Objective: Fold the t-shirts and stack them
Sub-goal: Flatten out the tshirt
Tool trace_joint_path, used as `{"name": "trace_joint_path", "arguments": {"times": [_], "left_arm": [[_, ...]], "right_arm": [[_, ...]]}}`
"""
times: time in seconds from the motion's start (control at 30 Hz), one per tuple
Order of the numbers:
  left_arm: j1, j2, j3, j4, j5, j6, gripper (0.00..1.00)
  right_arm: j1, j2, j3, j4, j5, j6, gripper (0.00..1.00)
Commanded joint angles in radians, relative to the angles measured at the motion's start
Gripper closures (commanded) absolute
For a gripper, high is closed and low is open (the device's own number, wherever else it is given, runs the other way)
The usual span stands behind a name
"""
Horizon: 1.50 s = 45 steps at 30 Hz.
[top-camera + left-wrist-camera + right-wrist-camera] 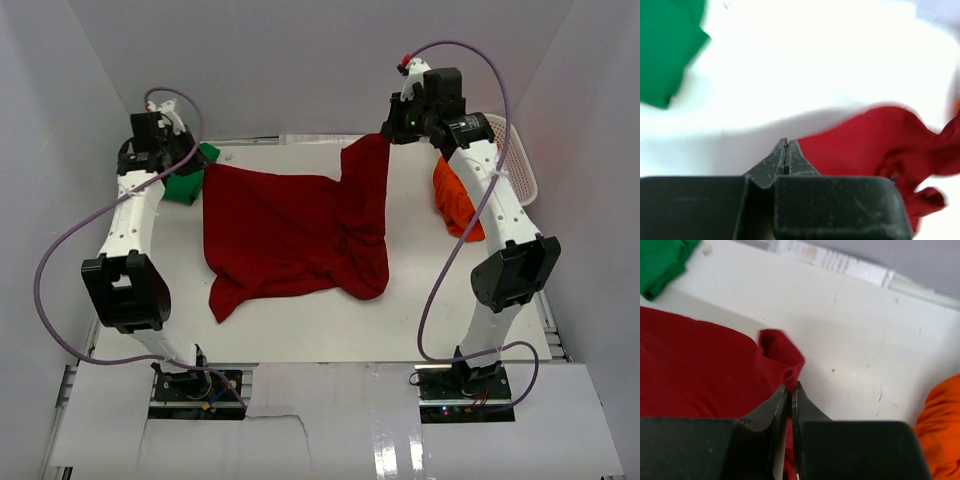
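Red t-shirt lies spread across the middle of the table, far right corner lifted, clamped in your right gripper; left gripper sits closed just left of the far left corner, catch unclear.

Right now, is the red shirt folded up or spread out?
Spread out, not folded. The dark red t-shirt lies open on the table, one corner pinched up by the right fingers.

Table holds red t-shirt, green t-shirt, orange t-shirt.
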Motion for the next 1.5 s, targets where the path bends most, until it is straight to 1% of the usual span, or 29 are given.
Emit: {"name": "trace_joint_path", "arguments": {"times": [0.0, 0.07, 0.1, 0.13, 0.2, 0.23, 0.37, 0.5, 0.53, 0.57, 0.67, 0.7, 0.77, 0.83, 0.9, 0.93, 0.97, 1.07, 1.1, 1.13, 1.2, 1.23, 1.27, 1.3, 1.33, 1.37, 1.4, 1.43, 1.47], "left_arm": [[0.105, -0.086, -0.010, 0.005, 0.175, -0.194, 1.00], [0.110, -0.255, -0.088, 0.046, 0.157, -0.235, 1.00], [0.118, -0.322, -0.190, 0.056, 0.146, -0.251, 1.00], [0.121, -0.470, -0.243, 0.060, 0.099, -0.272, 1.00], [0.124, -0.612, -0.341, 0.053, 0.063, -0.327, 1.00], [0.125, -0.757, -0.409, 0.024, -0.005, -0.347, 1.00], [0.125, -1.109, -0.497, 0.039, -0.147, -0.357, 1.00], [0.098, -1.209, -0.466, 0.028, -0.242, -0.328, 1.00], [0.095, -1.210, -0.454, 0.043, -0.238, -0.308, 1.00], [0.084, -1.200, -0.401, 0.042, -0.242, -0.305, 1.00], [0.072, -1.165, -0.334, 0.027, -0.288, -0.305, 1.00], [0.069, -1.132, -0.358, 0.026, -0.305, -0.309, 1.00], [0.067, -1.057, -0.440, 0.065, -0.244, -0.317, 1.00], [0.067, -0.853, -0.533, 0.116, -0.131, -0.331, 1.00], [0.069, -0.712, -0.561, 0.170, -0.089, -0.348, 1.00], [0.073, -0.582, -0.554, 0.221, -0.062, -0.367, 1.00], [0.073, -0.517, -0.526, 0.235, -0.060, -0.363, 1.00], [0.082, -0.242, -0.330, 0.255, -0.032, -0.388, 1.00], [0.085, -0.161, -0.246, 0.231, -0.024, -0.404, 1.00], [0.092, -0.005, -0.060, 0.223, 0.003, -0.417, 1.00], [0.102, 0.126, 0.146, 0.200, 0.081, -0.468, 1.00], [0.104, 0.181, 0.351, 0.194, 0.097, -0.489, 1.00], [0.115, 0.255, 0.446, 0.192, 0.129, -0.512, 1.00], [0.121, 0.269, 0.526, 0.238, 0.152, -0.532, 1.00], [0.127, 0.262, 0.601, 0.276, 0.147, -0.556, 1.00], [0.141, 0.175, 0.565, 0.358, 0.119, -0.565, 1.00], [0.150, 0.112, 0.502, 0.555, 0.102, -0.582, 1.00], [0.167, 0.057, 0.443, 0.635, 0.092, -0.639, 1.00], [0.211, 0.012, 0.386, 0.693, 0.098, -0.659, 1.00]], "right_arm": [[-0.008, -0.099, 0.074, -0.056, -0.109, -0.031, 0.92], [0.015, -0.264, -0.034, -0.044, -0.100, -0.029, 0.92], [0.038, -0.331, -0.181, -0.027, -0.096, -0.019, 0.92], [0.050, -0.472, -0.246, -0.015, -0.082, 0.021, 0.92], [0.098, -0.605, -0.361, 0.001, -0.071, 0.069, 0.92], [0.118, -0.718, -0.434, -0.005, -0.079, 0.093, 0.92], [0.161, -1.009, -0.591, 0.041, -0.111, 0.112, 0.92], [0.161, -1.392, -0.817, 0.315, -0.172, 0.127, 0.92], [0.161, -1.425, -0.843, 0.414, -0.177, 0.156, 0.92], [0.161, -1.436, -0.817, 0.418, -0.179, 0.171, 0.92], [0.161, -1.323, -0.654, 0.236, -0.096, 0.185, 0.92], [0.163, -1.226, -0.629, 0.179, -0.041, 0.196, 0.92], [0.164, -1.097, -0.596, 0.013, 0.189, 0.214, 0.92], [0.153, -0.894, -0.612, -0.004, 0.272, 0.209, 0.92], [0.057, -0.677, -0.602, -0.001, 0.221, 0.201, 0.92], [-0.015, -0.565, -0.593, 0.031, 0.117, 0.201, 0.92], [-0.015, -0.564, -0.586, 0.065, 0.083, 0.198, 0.92], [-0.142, -0.365, -0.447, 0.116, -0.046, 0.184, 0.92], [-0.205, -0.232, -0.367, 0.092, -0.095, 0.182, 0.92], [-0.230, -0.161, -0.144, 0.066, -0.201, 0.181, 0.92], [-0.264, 0.052, 0.130, 0.012, -0.305, 0.178, 0.92], [-0.268, 0.109, 0.277, 0.012, -0.424, 0.178, 0.92], [-0.268, 0.163, 0.527, 0.031, -0.477, 0.207, 0.92], [-0.284, 0.206, 0.604, 0.076, -0.541, 0.237, 0.92], [-0.296, 0.190, 0.614, 0.264, -0.653, 0.286, 0.92], [-0.310, 0.148, 0.467, 0.408, -0.694, 0.343, 0.92], [-0.363, 0.030, 0.351, 0.573, -0.724, 0.486, 0.92], [-0.388, -0.028, 0.242, 0.935, -0.781, 0.577, 0.92], [-0.411, -0.075, 0.129, 1.054, -0.797, 0.651, 0.92]]}}
